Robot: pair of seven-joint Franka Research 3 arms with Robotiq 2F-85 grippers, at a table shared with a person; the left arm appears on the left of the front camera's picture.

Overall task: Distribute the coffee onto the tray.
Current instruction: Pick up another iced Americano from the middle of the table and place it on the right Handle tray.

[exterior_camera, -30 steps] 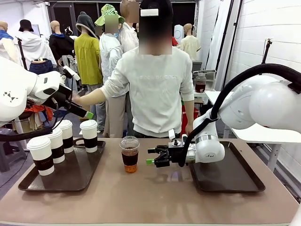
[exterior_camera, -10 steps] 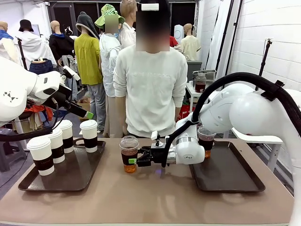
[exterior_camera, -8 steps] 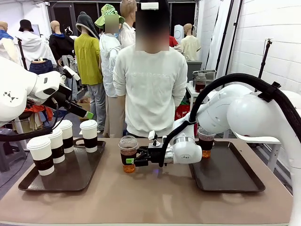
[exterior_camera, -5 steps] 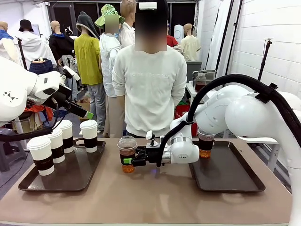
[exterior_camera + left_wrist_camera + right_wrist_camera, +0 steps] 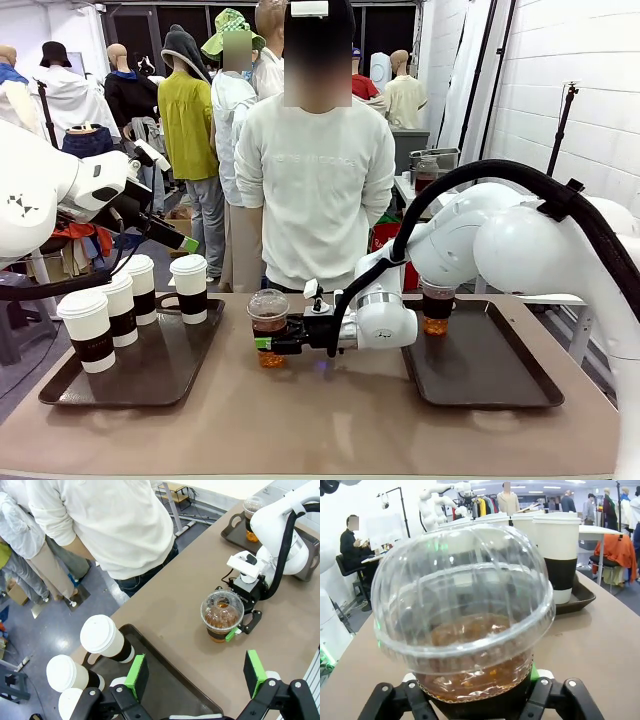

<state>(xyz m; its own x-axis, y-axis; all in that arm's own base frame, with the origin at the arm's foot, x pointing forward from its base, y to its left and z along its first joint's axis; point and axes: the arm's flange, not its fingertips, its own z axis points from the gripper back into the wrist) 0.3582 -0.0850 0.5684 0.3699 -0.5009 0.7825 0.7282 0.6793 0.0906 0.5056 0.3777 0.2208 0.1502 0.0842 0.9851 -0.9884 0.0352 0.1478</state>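
A brown table (image 5: 330, 420) stands between the robot and a person in a white sweatshirt (image 5: 315, 190). On the left, a dark rectangular tray (image 5: 150, 375) carries four white paper cups with white lids and dark brown sleeves (image 5: 188, 288). Above them hangs the left gripper (image 5: 196, 672), its green-padded jaws spread wide with nothing between them. At mid-table stands a clear plastic dome-lidded cup of dark coffee (image 5: 268, 327) (on the bare tabletop, between the two trays). The right gripper (image 5: 262, 344) has its jaws against both sides of this cup's lower body. On the right, a second dark tray (image 5: 490, 385) holds another clear dome-lidded cup of dark coffee (image 5: 436, 305) near its far left corner.
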